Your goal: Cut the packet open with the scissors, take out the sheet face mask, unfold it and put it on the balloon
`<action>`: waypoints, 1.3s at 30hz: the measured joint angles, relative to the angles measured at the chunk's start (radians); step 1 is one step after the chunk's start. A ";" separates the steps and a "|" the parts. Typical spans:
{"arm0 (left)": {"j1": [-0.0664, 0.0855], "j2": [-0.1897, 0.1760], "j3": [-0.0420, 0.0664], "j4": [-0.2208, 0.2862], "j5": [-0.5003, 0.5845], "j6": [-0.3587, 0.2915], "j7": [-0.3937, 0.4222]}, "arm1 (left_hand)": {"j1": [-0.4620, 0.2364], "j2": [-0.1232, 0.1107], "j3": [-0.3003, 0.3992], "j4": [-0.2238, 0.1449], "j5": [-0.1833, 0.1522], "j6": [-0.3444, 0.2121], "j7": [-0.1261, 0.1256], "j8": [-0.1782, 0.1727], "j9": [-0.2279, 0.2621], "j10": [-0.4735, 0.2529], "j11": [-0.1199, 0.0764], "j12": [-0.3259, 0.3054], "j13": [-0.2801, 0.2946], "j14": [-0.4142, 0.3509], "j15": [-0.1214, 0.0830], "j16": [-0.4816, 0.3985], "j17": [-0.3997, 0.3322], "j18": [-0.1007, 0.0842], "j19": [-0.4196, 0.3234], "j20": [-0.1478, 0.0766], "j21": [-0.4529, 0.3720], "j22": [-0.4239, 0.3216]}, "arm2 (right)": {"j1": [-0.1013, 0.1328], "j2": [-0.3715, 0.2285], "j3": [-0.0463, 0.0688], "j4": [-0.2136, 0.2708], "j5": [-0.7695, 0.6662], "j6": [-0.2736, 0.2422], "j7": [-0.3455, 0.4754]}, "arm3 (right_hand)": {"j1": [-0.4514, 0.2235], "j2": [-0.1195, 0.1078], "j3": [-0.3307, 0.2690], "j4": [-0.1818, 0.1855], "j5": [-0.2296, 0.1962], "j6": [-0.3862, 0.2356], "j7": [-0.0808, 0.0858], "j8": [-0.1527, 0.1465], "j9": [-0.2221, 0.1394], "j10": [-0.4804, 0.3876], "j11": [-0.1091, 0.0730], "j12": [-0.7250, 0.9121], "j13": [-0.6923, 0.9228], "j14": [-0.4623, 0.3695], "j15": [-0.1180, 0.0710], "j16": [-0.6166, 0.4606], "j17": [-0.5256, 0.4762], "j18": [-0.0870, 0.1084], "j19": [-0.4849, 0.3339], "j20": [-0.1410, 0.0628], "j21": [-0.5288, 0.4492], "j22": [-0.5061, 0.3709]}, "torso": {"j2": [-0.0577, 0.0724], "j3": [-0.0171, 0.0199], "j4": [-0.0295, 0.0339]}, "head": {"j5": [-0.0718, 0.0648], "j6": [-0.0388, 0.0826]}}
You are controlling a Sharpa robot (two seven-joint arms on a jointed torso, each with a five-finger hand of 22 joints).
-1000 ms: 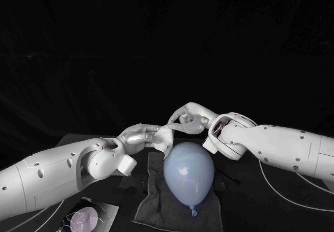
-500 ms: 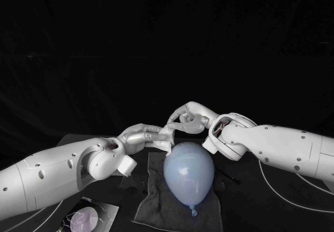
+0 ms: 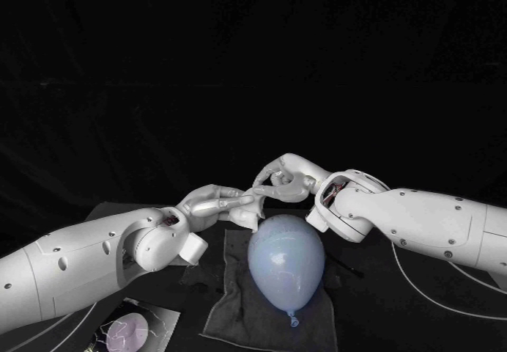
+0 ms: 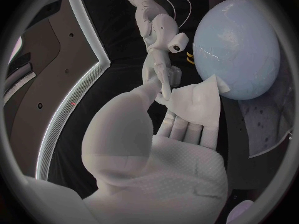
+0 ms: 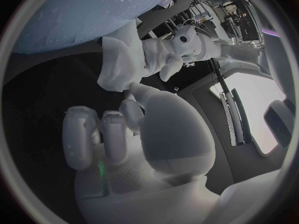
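Step, as judged: unfolding.
Left hand [image 3: 217,199] pinches mask [image 3: 245,213] between thumb and fingers.
Mask: white, not yet unfolded, small crumpled pad, in air just above far end of balloon [image 3: 285,260].
Right hand [image 3: 280,182] appears to nip its other edge.
Next: draw hands apart gently to spread sheet. Layers likely cling. Then lower onto balloon.

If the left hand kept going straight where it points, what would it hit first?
Probably the right hand, which meets the left hand at the mask; the balloon lies lower.
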 measured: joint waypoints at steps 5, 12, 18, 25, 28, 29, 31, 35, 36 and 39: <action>0.000 0.001 0.000 -0.002 0.012 -0.018 0.003 | -0.035 0.035 -0.022 0.097 0.000 0.048 0.002 0.016 0.009 0.053 -0.012 0.011 0.004 0.049 -0.013 0.000 -0.002 0.000 0.048 -0.006 -0.010 -0.018 | 0.000 0.001 0.000 0.005 -0.007 -0.007 -0.001 | 0.000 0.000 0.002 0.000 0.004 -0.003 0.000 0.008 0.000 0.000 0.000 0.000 0.000 0.000 0.000 0.001 0.000 0.000 0.000 -0.003 0.000 0.000 | 0.000 0.0001 0.0005 | 0.001 -0.003; 0.000 0.006 0.000 -0.004 0.030 -0.045 0.003 | -0.012 0.069 -0.019 0.198 0.000 0.088 -0.006 0.017 0.011 0.093 -0.025 0.012 0.003 0.106 -0.026 -0.020 -0.009 0.000 0.104 -0.018 -0.039 -0.045 | 0.000 0.006 0.001 0.007 -0.012 -0.015 -0.002 | 0.000 0.000 0.002 0.000 0.004 -0.005 0.002 0.011 0.000 0.001 -0.002 0.000 0.000 0.000 0.000 0.001 0.000 0.000 0.000 -0.003 0.004 -0.001 | -0.001 0.0007 0.0001 | 0.003 -0.006; 0.001 0.011 0.000 -0.007 0.043 -0.065 0.000 | -0.026 0.104 -0.024 0.227 0.000 0.118 -0.014 0.017 0.013 0.121 -0.035 0.005 0.003 0.148 -0.036 -0.041 -0.010 -0.001 0.143 -0.028 -0.051 -0.062 | 0.000 0.011 0.001 0.005 -0.017 -0.026 -0.004 | 0.000 0.000 0.002 0.000 0.004 -0.006 0.002 0.014 0.000 0.001 -0.002 0.000 -0.002 0.000 0.000 0.001 -0.001 0.000 0.000 -0.003 0.004 0.000 | -0.001 0.0012 -0.0002 | 0.004 -0.007; 0.001 0.016 0.000 -0.007 0.055 -0.080 -0.003 | 0.060 0.120 0.031 0.207 0.000 0.134 -0.030 0.017 0.018 0.148 -0.048 -0.008 0.003 0.182 -0.047 -0.067 -0.010 -0.001 0.175 -0.037 -0.071 -0.080 | 0.001 0.017 0.001 0.000 -0.021 -0.042 -0.007 | 0.000 0.000 0.004 -0.002 0.004 -0.010 0.003 0.019 0.000 0.001 -0.003 -0.008 -0.014 0.000 0.000 0.000 -0.001 0.000 -0.001 -0.003 0.000 0.000 | -0.001 0.0012 -0.0002 | 0.005 -0.008; 0.001 0.016 0.000 -0.008 0.061 -0.084 -0.003 | 0.079 0.136 0.067 0.206 0.000 0.135 -0.031 0.017 0.020 0.155 -0.048 -0.017 0.002 0.192 -0.050 -0.081 -0.010 -0.001 0.187 -0.038 -0.080 -0.086 | 0.001 0.019 0.001 -0.001 -0.022 -0.045 -0.008 | 0.000 0.000 0.006 -0.004 0.003 -0.010 0.003 0.023 0.000 0.002 -0.004 -0.012 -0.019 0.000 0.000 -0.001 -0.001 0.000 -0.001 -0.003 -0.004 0.000 | -0.001 0.0012 -0.0002 | 0.005 -0.008; 0.001 0.016 0.000 -0.008 0.064 -0.086 -0.003 | 0.087 0.141 0.081 0.203 0.000 0.135 -0.031 0.017 0.022 0.157 -0.050 -0.018 0.002 0.193 -0.050 -0.085 -0.010 -0.001 0.189 -0.040 -0.080 -0.088 | 0.001 0.019 0.001 -0.002 -0.022 -0.046 -0.009 | 0.000 0.000 0.006 -0.004 0.003 -0.010 0.003 0.023 0.000 0.002 -0.004 -0.012 -0.019 0.000 0.000 -0.002 -0.001 0.000 -0.001 -0.003 -0.005 0.000 | -0.001 0.0012 -0.0002 | 0.005 -0.008; 0.001 0.016 0.000 -0.008 0.069 -0.088 -0.003 | 0.106 0.138 0.119 0.192 0.000 0.139 -0.035 0.017 0.026 0.166 -0.052 -0.023 0.002 0.203 -0.050 -0.097 -0.010 -0.001 0.197 -0.045 -0.089 -0.090 | 0.001 0.020 0.001 -0.003 -0.023 -0.047 -0.010 | 0.000 0.000 0.008 -0.003 0.003 -0.011 0.004 0.023 0.000 0.002 -0.004 -0.019 -0.023 0.000 0.000 -0.002 0.000 0.000 -0.001 -0.003 -0.005 0.000 | -0.001 0.0012 -0.0002 | 0.005 -0.008; 0.001 0.016 0.000 -0.009 0.078 -0.093 -0.003 | 0.120 0.109 0.146 0.168 0.000 0.139 -0.035 0.024 0.033 0.172 -0.053 -0.024 0.001 0.210 -0.053 -0.109 -0.008 -0.001 0.203 -0.047 -0.094 -0.091 | 0.001 0.021 0.001 -0.005 -0.024 -0.048 -0.012 | -0.003 -0.003 0.009 -0.001 0.003 -0.012 0.004 0.034 0.000 0.002 -0.004 -0.020 -0.027 0.000 0.000 -0.002 0.000 0.000 -0.001 -0.003 -0.005 0.000 | -0.001 0.0011 -0.0001 | 0.005 -0.008; 0.001 0.016 0.000 -0.009 0.081 -0.095 -0.003 | 0.121 0.103 0.149 0.165 0.000 0.139 -0.035 0.025 0.035 0.173 -0.052 -0.024 0.001 0.212 -0.052 -0.111 -0.008 -0.001 0.203 -0.047 -0.094 -0.091 | 0.001 0.022 0.001 -0.006 -0.025 -0.048 -0.013 | -0.003 -0.003 0.009 -0.001 0.003 -0.013 0.003 0.034 0.000 0.002 -0.004 -0.020 -0.027 0.000 0.000 -0.003 0.000 0.000 -0.001 -0.003 -0.005 0.000 | -0.001 0.0010 0.0000 | 0.005 -0.008; 0.001 0.016 0.000 -0.009 0.087 -0.097 -0.002 | 0.123 0.103 0.167 0.156 0.000 0.143 -0.039 0.029 0.040 0.175 -0.054 -0.024 0.001 0.212 -0.052 -0.119 -0.007 -0.001 0.212 -0.049 -0.100 -0.091 | 0.001 0.023 0.001 -0.007 -0.026 -0.048 -0.015 | -0.003 -0.003 0.009 -0.001 0.003 -0.014 0.004 0.035 0.000 0.000 -0.006 -0.022 -0.027 0.000 0.000 -0.008 0.000 0.000 -0.001 -0.003 -0.010 0.000 | -0.001 0.0008 0.0002 | 0.004 -0.008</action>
